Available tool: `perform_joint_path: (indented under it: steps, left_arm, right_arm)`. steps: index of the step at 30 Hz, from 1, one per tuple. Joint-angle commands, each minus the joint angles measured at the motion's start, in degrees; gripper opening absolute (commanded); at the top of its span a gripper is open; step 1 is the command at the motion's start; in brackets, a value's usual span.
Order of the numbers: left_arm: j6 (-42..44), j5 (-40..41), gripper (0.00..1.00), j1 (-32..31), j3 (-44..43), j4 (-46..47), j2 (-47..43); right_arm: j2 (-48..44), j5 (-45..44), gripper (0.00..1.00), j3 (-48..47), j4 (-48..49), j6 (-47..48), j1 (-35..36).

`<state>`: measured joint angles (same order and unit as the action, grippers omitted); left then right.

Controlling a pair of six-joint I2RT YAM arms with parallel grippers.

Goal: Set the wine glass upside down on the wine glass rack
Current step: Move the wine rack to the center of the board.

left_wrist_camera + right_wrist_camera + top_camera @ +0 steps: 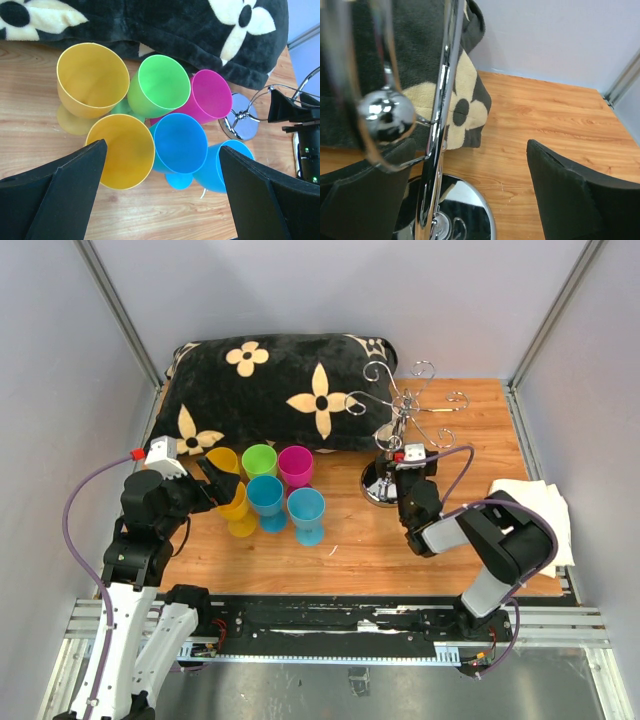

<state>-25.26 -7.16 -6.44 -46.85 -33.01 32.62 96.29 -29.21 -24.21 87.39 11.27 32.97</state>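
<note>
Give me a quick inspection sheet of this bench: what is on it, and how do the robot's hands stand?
Surface: wooden table, no spills seen.
Job's things: chrome wine glass rack upright, nothing hanging on it; six coloured wine glasses upright in a cluster.
Clutter: black flowered cushion at the back; white cloth at the right edge.
Grippers: left gripper open, facing the glasses; right gripper open, jaws either side of the rack's stem.
Cables: a purple cable loops beside each arm.
Surroundings: grey walls on three sides.
</note>
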Motion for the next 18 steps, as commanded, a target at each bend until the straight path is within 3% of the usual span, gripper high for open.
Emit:
perform_joint_path:
  steps: [1, 8, 18]
  left_arm:
    - [1.0, 0.11, 1.0, 0.72, 0.36, 1.67, -0.01]
    - [0.9, 0.3, 1.0, 0.72, 0.3, 1.64, -0.37]
    - [2.66, -2.75, 1.0, 0.72, -0.9, 1.88, 0.98]
  right_arm:
    - [-5.35, 6.46, 0.98, 3.29, -0.31, -2.34, -0.36]
    - [-18.39, 12.12, 0.98, 9.33, -9.15, -6.89, 0.14]
    - [-46.1, 14.45, 0.98, 12.2, -49.69, -19.35, 0.34]
